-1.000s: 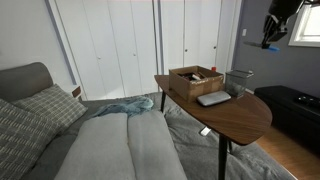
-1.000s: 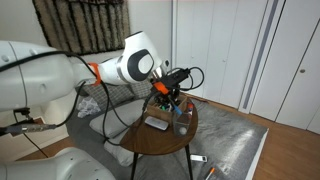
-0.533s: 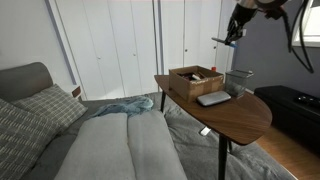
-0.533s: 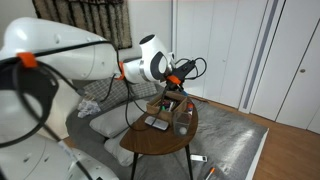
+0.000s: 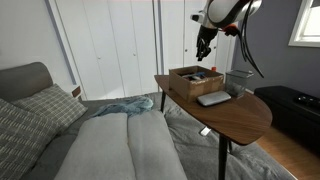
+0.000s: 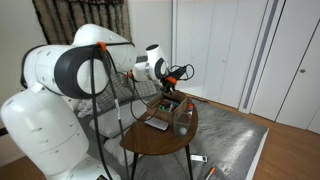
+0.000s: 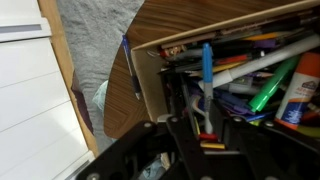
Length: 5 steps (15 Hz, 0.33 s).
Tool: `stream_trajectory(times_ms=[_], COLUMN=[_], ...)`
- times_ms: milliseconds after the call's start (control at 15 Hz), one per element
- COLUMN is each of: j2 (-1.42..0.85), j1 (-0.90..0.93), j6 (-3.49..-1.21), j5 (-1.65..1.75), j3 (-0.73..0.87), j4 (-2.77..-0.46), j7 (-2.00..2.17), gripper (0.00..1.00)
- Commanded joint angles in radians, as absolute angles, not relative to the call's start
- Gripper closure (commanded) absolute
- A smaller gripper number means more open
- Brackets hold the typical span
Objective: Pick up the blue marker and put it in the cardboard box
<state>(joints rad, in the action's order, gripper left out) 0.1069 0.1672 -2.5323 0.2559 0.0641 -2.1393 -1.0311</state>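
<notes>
From my remote station, left to right in an exterior view: a grey sofa (image 5: 120, 145) with a patterned pillow (image 5: 45, 105) fills the left, a crumpled blue-grey cloth (image 5: 125, 106) lies at its far end, and white closet doors (image 5: 110, 45) line the back wall. To the right stands the oval wooden table (image 5: 240, 122) with the cardboard box (image 5: 183, 86) at its left end. The gripper (image 5: 203, 50) hangs directly above the box, pointing down and clear of its rim. Just right of the box lies a flat grey slab (image 5: 213, 98), and beyond that stands a clear plastic container (image 5: 238, 80). In the wrist view, a thin dark-blue pen (image 7: 129, 65) lies on the wood just outside the box's left wall. Past that wall the box is crowded with pens and markers. The blue marker (image 7: 207, 65) runs straight up the picture from between the dark fingers (image 7: 186, 120) at the bottom edge. Its far end is over the box's contents. The hand reads to me as opening above the marker's near end, with the marker already let go into the box. The marker rests on the things below it. A green marker (image 7: 268, 90) lies at a slant among the contents further right.
</notes>
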Motion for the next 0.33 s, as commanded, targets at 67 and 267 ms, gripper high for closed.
stream_trajectory(times_ms=[67, 267], j2=[0.212, 0.165], j1=[0.097, 0.086], j6=[-2.473, -2.499], j5=[0.289, 0.271], j3=[0.032, 0.033], j4=[-2.204, -2.17], j7=[-0.983, -0.992], gripper=[0.27, 0.31])
